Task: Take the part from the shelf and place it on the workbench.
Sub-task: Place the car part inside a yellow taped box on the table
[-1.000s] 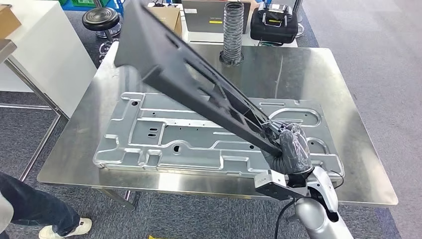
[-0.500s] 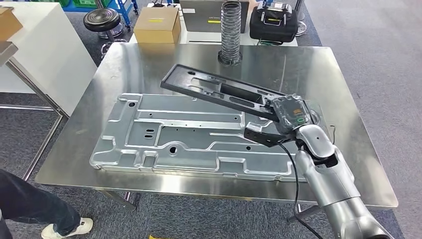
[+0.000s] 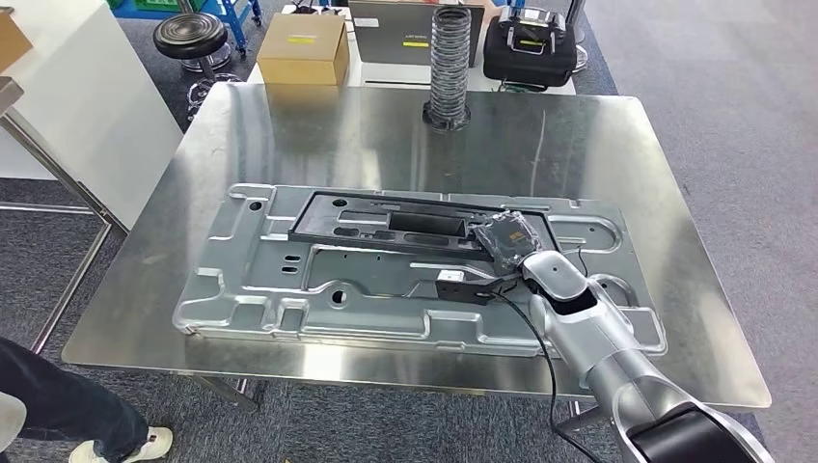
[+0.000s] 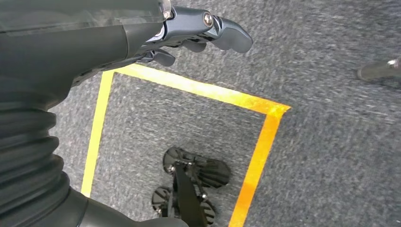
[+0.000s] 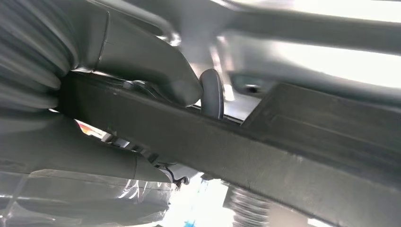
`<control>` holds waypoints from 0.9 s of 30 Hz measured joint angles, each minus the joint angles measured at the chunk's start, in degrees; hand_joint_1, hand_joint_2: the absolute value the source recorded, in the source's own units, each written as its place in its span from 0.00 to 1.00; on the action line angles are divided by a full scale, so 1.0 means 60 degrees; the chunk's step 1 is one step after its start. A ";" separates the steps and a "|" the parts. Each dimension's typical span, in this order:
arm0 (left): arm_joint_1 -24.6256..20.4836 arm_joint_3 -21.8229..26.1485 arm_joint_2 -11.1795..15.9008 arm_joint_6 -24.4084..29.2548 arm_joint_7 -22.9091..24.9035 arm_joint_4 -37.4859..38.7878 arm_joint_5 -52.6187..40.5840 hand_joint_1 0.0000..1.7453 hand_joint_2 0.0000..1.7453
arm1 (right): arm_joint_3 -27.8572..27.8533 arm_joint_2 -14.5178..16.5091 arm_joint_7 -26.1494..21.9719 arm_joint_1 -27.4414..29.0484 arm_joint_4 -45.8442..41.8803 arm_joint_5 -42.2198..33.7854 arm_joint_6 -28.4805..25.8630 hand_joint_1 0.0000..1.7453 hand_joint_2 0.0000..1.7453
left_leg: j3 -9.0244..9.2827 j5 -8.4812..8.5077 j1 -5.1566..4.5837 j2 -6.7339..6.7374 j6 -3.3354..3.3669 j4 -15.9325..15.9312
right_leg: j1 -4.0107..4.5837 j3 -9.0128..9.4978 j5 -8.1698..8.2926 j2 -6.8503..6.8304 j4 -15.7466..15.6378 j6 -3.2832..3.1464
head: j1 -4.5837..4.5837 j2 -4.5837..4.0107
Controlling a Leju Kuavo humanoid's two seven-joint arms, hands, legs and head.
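Nearest, in the right wrist view: right robot hand [image 5: 142,109] closed around the near bar of the black part [image 5: 302,156], grey thumb on one face, a darker finger [image 5: 212,93] curled over the edge. Behind the part, blurred shiny metal, not possible to tell more there.

In the head view: same right robot hand [image 3: 508,241] seen from above, wrapped in clear film, gripping the right end of the black part [image 3: 386,224]. From this view not possible to see the fingers under the part; visible in the wrist view. Part low and nearly flat over the pressed metal panel [image 3: 289,280], reaching away to the left of the robot hand. Cannot tell if fully resting on the panel. Panel lying flat on the steel bench [image 3: 627,145], under and around the robot hand.

In the left wrist view: left robot hand [image 4: 189,33] hanging over grey carpet, holding nothing, fingers loosely curved and apart. Yellow tape lines [image 4: 265,142] on the floor below it.

Farther, beyond the right robot hand on the far side of the bench: upright ribbed hose [image 3: 449,63]. Behind the bench, a cardboard box [image 3: 304,48], a black case [image 3: 531,43], a black round stool [image 3: 196,37]. Far to the left and near, a person's leg and shoe [image 3: 58,415].
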 joint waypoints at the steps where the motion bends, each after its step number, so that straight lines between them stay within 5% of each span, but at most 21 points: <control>1: -0.0003 0.0000 -0.0004 0.0008 -0.0036 0.0000 -0.0029 0.00 1.00 | 0.0114 0.0045 -0.0055 -0.0067 0.0125 0.0008 0.0012 1.00 1.00 | 0.0026 0.0016 0.0019 0.0009 0.0024 -0.0034 | -0.0017 -0.0229 -0.0270 -0.0011 0.0498 0.0032 | 0.0006 0.0000; 3: -0.0008 0.0000 -0.0008 0.0016 -0.0085 0.0000 -0.0074 0.00 1.00 | 0.0341 0.0168 -0.0133 -0.0157 0.0346 0.0022 0.0047 1.00 1.00 | 0.0030 0.0011 0.0019 0.0021 0.0052 -0.0035 | -0.0049 -0.0890 -0.0844 -0.0014 0.1820 0.0086 | 0.0010 0.0000; 5: -0.0003 0.0000 -0.0010 0.0016 -0.0106 0.0000 -0.0091 0.00 1.00 | 0.0518 0.0292 -0.0179 -0.0189 0.0495 0.0025 0.0072 1.00 1.00 | 0.0042 -0.0005 0.0023 0.0025 0.0041 -0.0021 | -0.0096 -0.1218 -0.0869 -0.0016 0.2377 0.0133 | 0.0010 -0.0001; 9: -0.0011 0.0000 -0.0019 0.0016 -0.0135 0.0000 -0.0094 0.00 1.00 | 0.0739 0.0481 -0.0241 -0.0288 0.0653 0.0018 0.0082 1.00 1.00 | 0.0030 -0.0112 0.0019 0.0004 -0.0107 0.0142 | -0.0166 -0.0233 0.0277 -0.0031 0.0169 0.0122 | 0.0005 -0.0001; 12: -0.0015 0.0005 -0.0023 0.0026 -0.0185 0.0000 -0.0095 0.00 1.00 | 0.0910 0.0610 -0.0317 -0.0358 0.0743 -0.0100 0.0045 1.00 1.00 | -0.0010 -0.0131 0.0005 -0.0013 -0.0260 0.0185 | -0.0111 -0.0093 0.0369 -0.0013 -0.0240 -0.0032 | -0.0005 -0.0001; 14: -0.0003 0.0021 -0.0031 0.0022 -0.0218 0.0000 -0.0097 0.00 1.00 | 0.1057 0.0705 -0.0379 -0.0448 0.0823 -0.0240 0.0031 0.50 0.50 | -0.0047 -0.0201 0.0041 -0.0015 -0.0370 0.0267 | -0.0118 -0.0081 0.0413 -0.0022 -0.0279 -0.0164 | -0.0007 -0.0002; 16: 0.0000 0.0045 -0.0036 0.0003 -0.0242 0.0000 -0.0098 0.00 1.00 | 0.1185 0.0826 -0.0398 -0.0557 0.0927 -0.0352 0.0046 0.00 0.00 | -0.0333 -0.0622 0.0060 -0.0011 -0.0460 0.0933 | -0.0144 -0.0071 0.0460 -0.0032 -0.0328 -0.0268 | -0.0038 -0.0001; 17: -0.0001 0.0058 -0.0038 -0.0005 -0.0244 0.0000 -0.0098 0.00 1.00 | 0.1244 0.0885 -0.0389 -0.0588 0.1002 -0.0403 0.0045 0.00 0.00 | -0.0596 -0.0935 0.0061 -0.0009 -0.0491 0.1530 | -0.0135 -0.0076 0.0462 -0.0034 -0.0332 -0.0291 | -0.0053 -0.0001; 19: 0.0016 0.0090 -0.0043 -0.0025 -0.0215 0.0000 -0.0107 0.00 0.50 | 0.1369 0.0996 -0.0368 -0.0615 0.1202 -0.0539 -0.0005 0.00 0.00 | -0.1149 -0.1391 0.0063 -0.0009 -0.0524 0.2710 | -0.0110 -0.0081 0.0459 -0.0033 -0.0328 -0.0312 | -0.0057 0.0000; 21: 0.0047 0.0124 -0.0056 -0.0058 -0.0207 0.0000 -0.0121 0.00 0.00 | 0.1466 0.1078 -0.0366 -0.0661 0.1382 -0.0707 -0.0089 0.00 0.00 | -0.1243 -0.1260 0.0062 -0.0009 -0.0505 0.2876 | -0.0091 -0.0066 0.0453 -0.0021 -0.0324 -0.0316 | -0.0057 0.0000; 24: 0.0041 0.0183 -0.0060 -0.0068 -0.0232 0.0000 -0.0159 0.00 0.00 | 0.1565 0.1146 -0.0421 -0.0795 0.1520 -0.1029 -0.0143 0.00 0.00 | -0.0357 -0.0345 0.0036 -0.0009 -0.0374 0.1030 | -0.0064 -0.0012 0.0430 0.0005 -0.0324 -0.0277 | -0.0055 -0.0002; 27: 0.0017 0.0249 -0.0054 -0.0038 -0.0189 0.0000 -0.0181 0.00 0.00 | 0.1603 0.1175 -0.0525 -0.0832 0.1535 -0.1465 -0.0124 0.00 0.00 | 0.0025 -0.0178 -0.0040 -0.0020 -0.0236 0.0181 | -0.0045 -0.0029 0.0438 0.0023 -0.0332 -0.0131 | -0.0048 -0.0001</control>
